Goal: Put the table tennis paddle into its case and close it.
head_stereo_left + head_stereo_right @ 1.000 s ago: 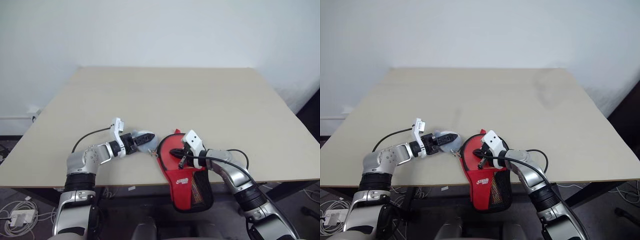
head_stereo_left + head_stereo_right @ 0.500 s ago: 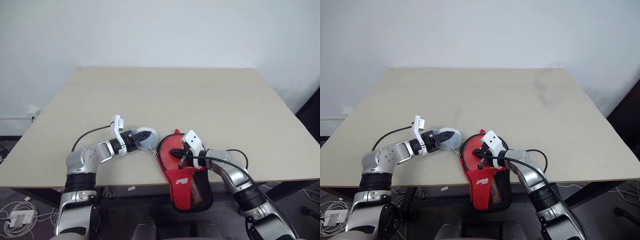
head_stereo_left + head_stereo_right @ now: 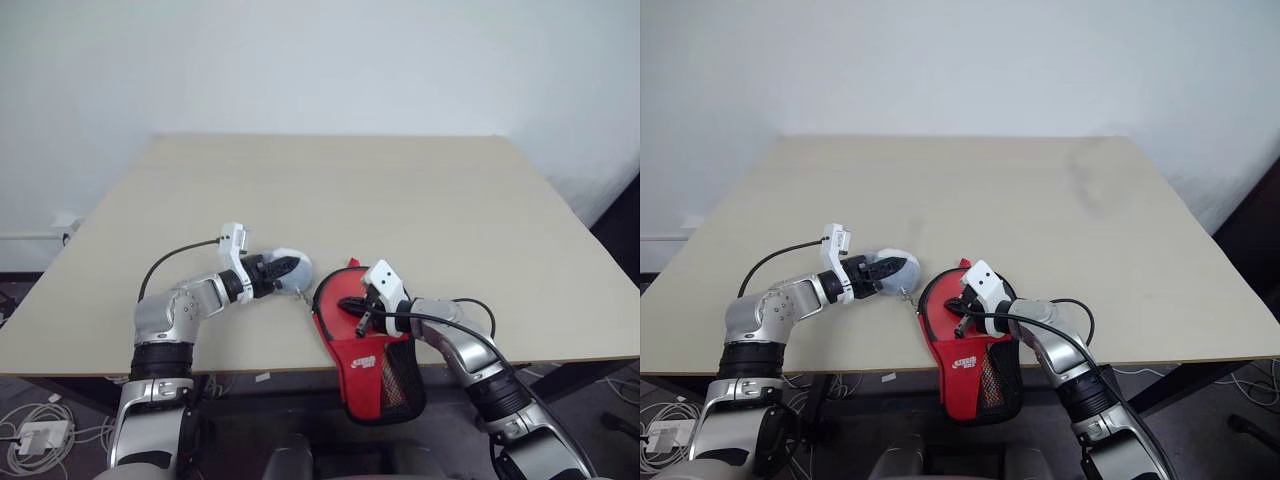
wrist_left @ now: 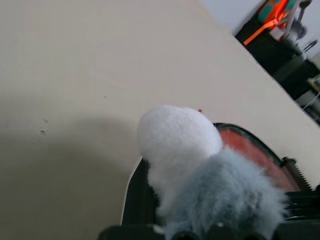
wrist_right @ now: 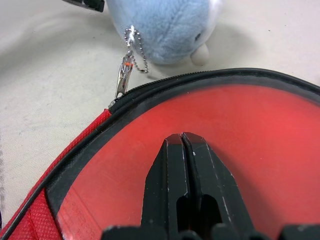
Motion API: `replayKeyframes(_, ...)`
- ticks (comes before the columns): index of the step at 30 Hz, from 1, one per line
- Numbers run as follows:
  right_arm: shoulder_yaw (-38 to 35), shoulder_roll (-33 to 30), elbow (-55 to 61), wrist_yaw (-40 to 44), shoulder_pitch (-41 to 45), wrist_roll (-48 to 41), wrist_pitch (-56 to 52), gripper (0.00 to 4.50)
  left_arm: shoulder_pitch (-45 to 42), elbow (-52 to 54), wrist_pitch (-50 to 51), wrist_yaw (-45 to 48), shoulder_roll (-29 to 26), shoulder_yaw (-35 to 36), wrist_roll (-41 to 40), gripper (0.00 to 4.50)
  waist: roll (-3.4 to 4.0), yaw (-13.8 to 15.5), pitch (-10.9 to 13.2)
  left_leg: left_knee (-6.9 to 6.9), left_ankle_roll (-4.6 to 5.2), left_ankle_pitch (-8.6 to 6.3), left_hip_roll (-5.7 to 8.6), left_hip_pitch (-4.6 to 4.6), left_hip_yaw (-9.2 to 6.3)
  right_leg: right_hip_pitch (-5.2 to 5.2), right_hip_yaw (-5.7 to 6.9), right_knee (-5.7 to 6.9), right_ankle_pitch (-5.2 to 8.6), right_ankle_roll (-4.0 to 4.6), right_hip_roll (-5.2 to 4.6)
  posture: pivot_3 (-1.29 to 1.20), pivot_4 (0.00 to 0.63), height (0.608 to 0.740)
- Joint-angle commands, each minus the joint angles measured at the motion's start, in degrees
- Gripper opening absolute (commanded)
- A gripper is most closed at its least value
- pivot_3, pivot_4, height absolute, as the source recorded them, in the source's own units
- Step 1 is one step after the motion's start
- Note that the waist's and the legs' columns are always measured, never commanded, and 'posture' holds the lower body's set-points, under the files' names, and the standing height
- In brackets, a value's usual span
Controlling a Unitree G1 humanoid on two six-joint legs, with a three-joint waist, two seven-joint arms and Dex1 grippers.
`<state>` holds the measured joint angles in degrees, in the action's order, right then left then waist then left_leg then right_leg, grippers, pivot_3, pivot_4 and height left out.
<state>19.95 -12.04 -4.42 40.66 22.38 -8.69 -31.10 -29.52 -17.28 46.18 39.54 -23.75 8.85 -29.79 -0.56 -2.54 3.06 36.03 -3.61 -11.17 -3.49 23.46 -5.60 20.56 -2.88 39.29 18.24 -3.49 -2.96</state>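
Note:
The red case (image 3: 372, 368) lies open at the table's front edge, its handle end with the mesh pocket hanging over the edge. The table tennis paddle's red face (image 5: 250, 120) sits inside the case's black rim (image 5: 150, 89). My right gripper (image 3: 352, 304) is shut, its fingertips (image 5: 172, 150) resting on that red face. A small pale blue-grey plush lump (image 3: 293, 267) hangs by a short chain from the case's zipper pull (image 5: 122, 79), just left of the case. My left gripper (image 3: 282, 270) is shut on the plush (image 4: 182, 142).
The beige table (image 3: 400, 200) stretches wide and bare behind and to both sides of the case. Its front edge (image 3: 250, 368) runs just below my arms. A white wall stands behind the table.
My left gripper has shut on the plush lump and its wrist has rolled a little. The right gripper has stayed on the paddle's face.

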Motion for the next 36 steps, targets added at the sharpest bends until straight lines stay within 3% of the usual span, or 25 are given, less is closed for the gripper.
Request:
replayKeyframes(1, 2.23, 0.15, -2.66, 0.38, -0.67, 1.36, -0.93, 0.0, -3.11, -1.07, -6.13, -1.38, -0.87, 0.43, 2.91, 0.29, 0.0, -0.01, 0.0, 0.0, 0.0, 0.0, 0.0, 0.0, 0.0, 0.0, 0.0, 0.0, 0.0, 0.0, 0.0, 0.0, 0.0, 0.684)
replayKeyframes(15, 2.42, 0.43, -2.91, 0.86, -0.81, 1.87, -0.45, 0.0, -7.7, -9.45, -14.14, -6.26, 2.91, -1.31, 9.11, 0.29, -0.03, 0.0, -0.02, 0.01, 0.0, 0.0, -0.01, -0.01, 0.0, 0.01, -0.01, 0.05, 0.0, -0.01, 0.01, 0.0, 0.0, 0.684)
replayKeyframes(24, 2.58, 0.46, -2.7, 1.06, -0.85, 1.89, -0.54, 0.0, -14.8, -21.2, -26.56, -13.29, 7.91, -1.18, 14.16, 0.29, -0.05, 0.01, -0.03, 0.03, 0.0, 0.0, -0.01, -0.01, 0.0, 0.01, 0.0, 0.06, 0.01, -0.01, 0.01, 0.0, 0.0, 0.684)
replayKeyframes(36, 2.67, 0.6, -2.21, 0.79, -1.15, 1.8, -0.9, 0.0, -21.99, -34.9, -37.63, -14.38, 13.63, -2.15, 17.78, 0.29, -0.07, 0.01, -0.03, 0.05, 0.0, 0.0, 0.0, 0.0, 0.0, 0.02, 0.0, 0.07, 0.01, -0.02, 0.03, 0.0, 0.0, 0.684)
